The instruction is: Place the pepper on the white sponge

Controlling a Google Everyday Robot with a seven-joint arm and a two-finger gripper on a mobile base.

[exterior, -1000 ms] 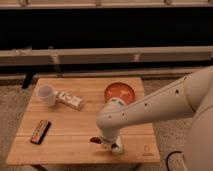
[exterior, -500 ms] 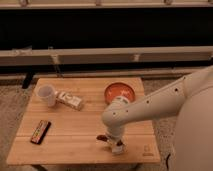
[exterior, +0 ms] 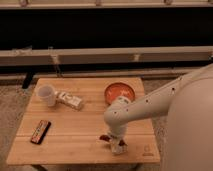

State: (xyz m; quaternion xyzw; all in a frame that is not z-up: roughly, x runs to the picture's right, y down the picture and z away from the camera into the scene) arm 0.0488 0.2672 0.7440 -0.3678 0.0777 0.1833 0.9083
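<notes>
My gripper (exterior: 114, 140) hangs from the pale arm that reaches in from the right, low over the front middle of the wooden table (exterior: 75, 145). It is opening at the pepper (exterior: 105, 137), a small dark red piece sticking out to its left. The white sponge (exterior: 118, 148) lies on the table right under and slightly right of the gripper, partly hidden by it. The pepper is at the sponge's left upper edge; I cannot tell whether they touch.
An orange-red bowl (exterior: 120, 92) sits behind the gripper. A white cup (exterior: 46, 95) and a white-and-tan box (exterior: 69, 100) stand at the back left. A flat black bar (exterior: 40, 131) lies at the front left. The table's front edge is close to the sponge.
The gripper has moved slightly right with the pepper, over the sponge. The sponge and the other things have not moved.
</notes>
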